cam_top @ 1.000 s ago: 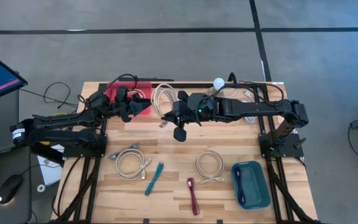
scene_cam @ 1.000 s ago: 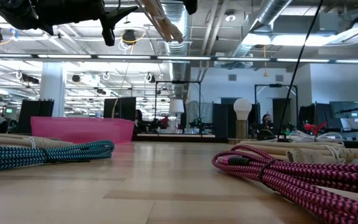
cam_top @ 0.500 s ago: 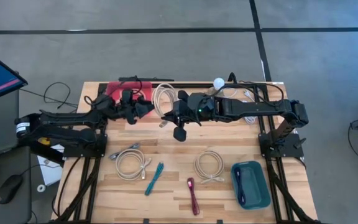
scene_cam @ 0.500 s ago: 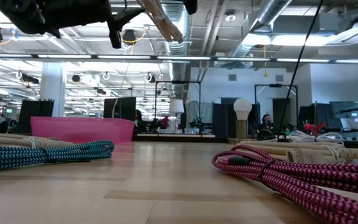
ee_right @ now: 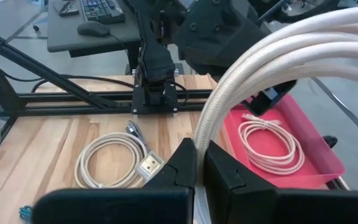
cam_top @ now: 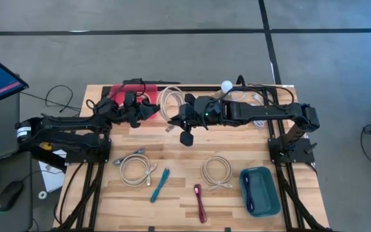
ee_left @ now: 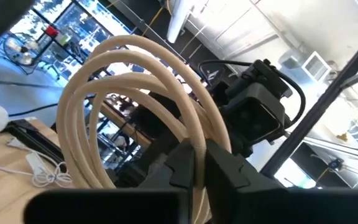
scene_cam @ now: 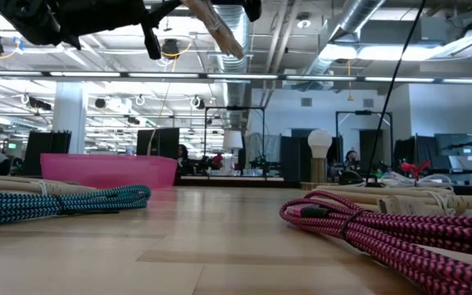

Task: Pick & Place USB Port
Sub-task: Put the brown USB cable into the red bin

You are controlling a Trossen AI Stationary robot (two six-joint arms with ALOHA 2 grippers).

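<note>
A coiled cream USB cable [cam_top: 169, 100] hangs in the air over the table's far middle, between my two grippers. My left gripper [cam_top: 154, 109] reaches in from the left and is shut on the coil's left side [ee_left: 199, 163]. My right gripper [cam_top: 174, 118] comes from the right and is shut on the coil's near side [ee_right: 199, 163]. In the low view a stretch of the cable [scene_cam: 216, 26] shows high up, beside the left arm. The pink tray [cam_top: 125, 94] stands at the far left, under the left gripper. In it lies another cream cable [ee_right: 270, 140]. My left gripper pinches several strands of the coil's loop [ee_left: 190, 132] between its two fingers, coming in roughly level from the table's left. The coil rises beyond the fingers, clear of the table. My right gripper pinches the bundled strands of the coil [ee_right: 207, 133] between its two fingers, reaching from the table's right. The coil is lifted clear, and a loose plug end [cam_top: 168, 127] hangs off it.
On the near half lie a cream coil [cam_top: 136, 169], a teal cable [cam_top: 160, 183], a magenta cable [cam_top: 200, 202] and another cream coil [cam_top: 218, 171]. A teal bin [cam_top: 260, 191] stands near right. White cables [cam_top: 257, 102] and a white ball [cam_top: 227, 85] sit at the far edge.
My left gripper was already beside the coil held by my right gripper, over the pink tray, and has now closed its fingers on the coil's strands. The coil and my right gripper have stayed where they were.
</note>
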